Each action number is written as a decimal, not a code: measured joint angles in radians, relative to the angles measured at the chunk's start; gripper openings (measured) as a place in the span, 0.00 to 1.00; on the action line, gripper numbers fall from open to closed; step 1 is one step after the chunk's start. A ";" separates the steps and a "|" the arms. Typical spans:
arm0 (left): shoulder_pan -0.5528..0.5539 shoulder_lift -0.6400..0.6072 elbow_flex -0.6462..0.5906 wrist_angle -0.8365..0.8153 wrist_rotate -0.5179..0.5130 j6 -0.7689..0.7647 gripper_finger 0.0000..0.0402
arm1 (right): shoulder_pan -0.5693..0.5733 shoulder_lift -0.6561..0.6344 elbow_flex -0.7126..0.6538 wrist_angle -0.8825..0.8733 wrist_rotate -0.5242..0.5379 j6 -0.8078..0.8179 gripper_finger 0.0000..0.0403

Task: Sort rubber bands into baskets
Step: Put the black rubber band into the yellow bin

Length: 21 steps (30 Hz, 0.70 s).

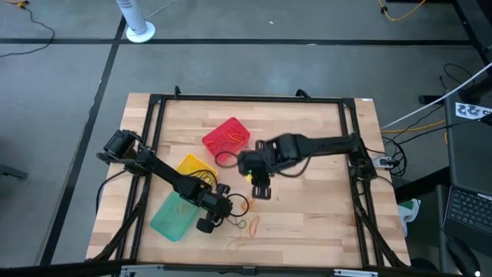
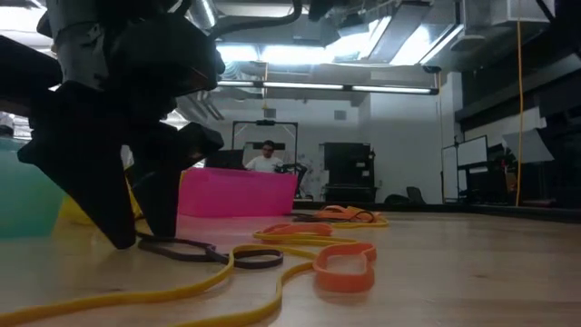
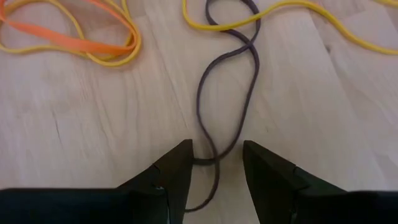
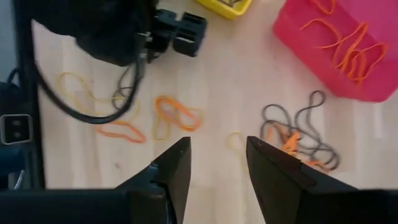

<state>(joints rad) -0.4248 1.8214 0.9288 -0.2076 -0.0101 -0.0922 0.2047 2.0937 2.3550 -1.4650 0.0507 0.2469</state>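
My left gripper (image 1: 224, 209) is open with its fingertips down at the table (image 2: 138, 238). Its fingers stand on either side of a dark rubber band (image 3: 227, 93) that lies twisted in a figure of eight on the wood. Orange and yellow bands (image 3: 93, 43) lie just beyond it. My right gripper (image 1: 260, 185) is open and empty above the table's middle (image 4: 216, 162), over loose orange bands (image 4: 177, 115) and dark bands (image 4: 298, 127). The red basket (image 1: 227, 137) holds orange bands, the yellow basket (image 1: 196, 168) holds dark ones, and the teal basket (image 1: 173, 217) stands near the front left. My left gripper comes from above, pointing down, one finger on each side of the dark band's near end (image 3: 208, 160). The band lies flat on the table. I cannot tell whether a finger touches it.
More loose bands lie near the front edge: an orange one (image 2: 345, 265) and a long yellow one (image 2: 182, 291). A dark frame (image 1: 354, 154) runs round the tabletop. A person sits far off in the room (image 2: 266, 159).
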 joint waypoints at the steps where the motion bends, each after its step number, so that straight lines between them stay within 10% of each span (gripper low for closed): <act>1: 0.000 0.000 0.000 -0.001 0.000 0.000 0.34 | 0.015 0.000 0.000 0.001 0.003 0.022 0.39; 10: 0.001 -0.002 -0.001 -0.010 0.006 -0.007 0.03 | 0.163 0.001 0.000 0.006 0.116 0.200 0.39; 21: 0.000 -0.148 -0.008 -0.091 0.036 -0.091 0.01 | 0.307 0.019 -0.001 0.069 0.141 0.404 0.39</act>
<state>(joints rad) -0.4248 1.6735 0.9211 -0.2990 0.0257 -0.1834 0.5120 2.1122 2.3544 -1.3963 0.1912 0.6505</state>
